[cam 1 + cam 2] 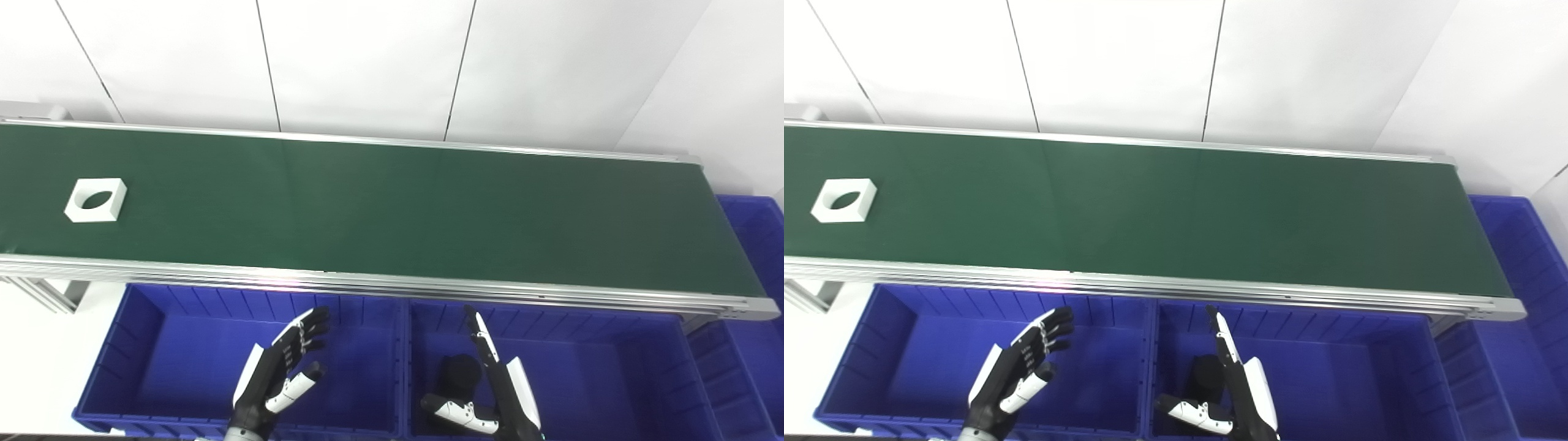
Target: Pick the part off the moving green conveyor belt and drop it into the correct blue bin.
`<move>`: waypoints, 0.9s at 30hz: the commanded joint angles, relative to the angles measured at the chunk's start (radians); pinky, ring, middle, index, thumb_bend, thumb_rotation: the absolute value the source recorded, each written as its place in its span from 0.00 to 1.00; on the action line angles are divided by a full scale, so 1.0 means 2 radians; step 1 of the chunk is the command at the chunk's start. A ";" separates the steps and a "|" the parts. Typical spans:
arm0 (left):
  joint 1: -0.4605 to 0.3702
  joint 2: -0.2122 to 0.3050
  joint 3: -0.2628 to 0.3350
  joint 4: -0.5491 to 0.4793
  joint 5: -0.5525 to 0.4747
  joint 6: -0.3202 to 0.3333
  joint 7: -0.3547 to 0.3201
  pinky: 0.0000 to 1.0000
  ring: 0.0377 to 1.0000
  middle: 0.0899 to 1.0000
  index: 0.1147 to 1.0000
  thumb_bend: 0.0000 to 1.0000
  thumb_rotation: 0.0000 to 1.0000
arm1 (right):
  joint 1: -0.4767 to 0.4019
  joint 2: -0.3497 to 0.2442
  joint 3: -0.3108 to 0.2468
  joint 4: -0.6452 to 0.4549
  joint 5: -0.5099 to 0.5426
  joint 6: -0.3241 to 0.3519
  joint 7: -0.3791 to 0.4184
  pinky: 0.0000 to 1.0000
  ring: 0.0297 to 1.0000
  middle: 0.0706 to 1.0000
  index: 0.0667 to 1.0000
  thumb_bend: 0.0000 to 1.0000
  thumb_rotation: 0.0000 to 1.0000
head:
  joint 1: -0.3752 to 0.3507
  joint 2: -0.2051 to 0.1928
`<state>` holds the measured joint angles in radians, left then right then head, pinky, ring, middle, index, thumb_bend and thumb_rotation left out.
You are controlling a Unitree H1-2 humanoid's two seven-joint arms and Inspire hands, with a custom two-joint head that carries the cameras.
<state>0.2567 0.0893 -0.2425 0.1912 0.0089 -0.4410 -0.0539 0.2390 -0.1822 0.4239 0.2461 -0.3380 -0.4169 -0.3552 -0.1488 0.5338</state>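
White wall panels back the scene, and before them we see the green conveyor belt (pixel 392 208) running from left to right between aluminium rails. We find the part (pixel 96 199) at the far left of the belt, well apart from both hands: a white square block, low and flat-sided, with a round hole through its middle that shows the green beneath. Below the near rail stand the left blue bin (pixel 153 373) and the right blue bin (pixel 588 380); a dark object (pixel 460 372) lies in the right one, and another blue bin (pixel 756 245) sits past the belt's right end. We note that the left hand (pixel 278 370) and the right hand (pixel 490 386) hover over the bins, fingers spread, holding nothing. We judge the task barely begun: the reach, the grasp and the drop all remain.
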 commanded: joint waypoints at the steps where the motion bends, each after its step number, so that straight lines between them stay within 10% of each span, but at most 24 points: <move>1: -0.005 -0.004 0.000 -0.036 -0.002 -0.014 -0.009 0.79 0.84 0.85 0.83 0.80 0.76 | -0.010 -0.006 0.007 -0.006 0.006 -0.026 -0.023 0.94 0.97 0.99 1.00 0.85 0.57 | 0.009 -0.003; 13: -0.057 0.020 0.010 -0.166 0.052 -0.014 0.069 0.77 0.83 0.84 0.82 0.82 0.79 | -0.037 -0.029 0.046 0.015 0.048 -0.027 -0.062 0.95 0.95 0.98 1.00 0.85 0.57 | 0.073 -0.022; 27: -0.085 -0.004 0.015 -0.191 0.074 -0.014 0.064 0.78 0.83 0.84 0.82 0.76 0.74 | -0.054 -0.057 0.068 0.032 0.070 -0.027 -0.086 0.97 0.95 0.99 1.00 0.85 0.64 | 0.192 -0.039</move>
<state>0.1137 0.0867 -0.2154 -0.1582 0.1337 -0.4403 0.0742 0.1457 -0.2856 0.5596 0.3217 -0.2030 -0.4179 -0.5102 0.2360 0.4556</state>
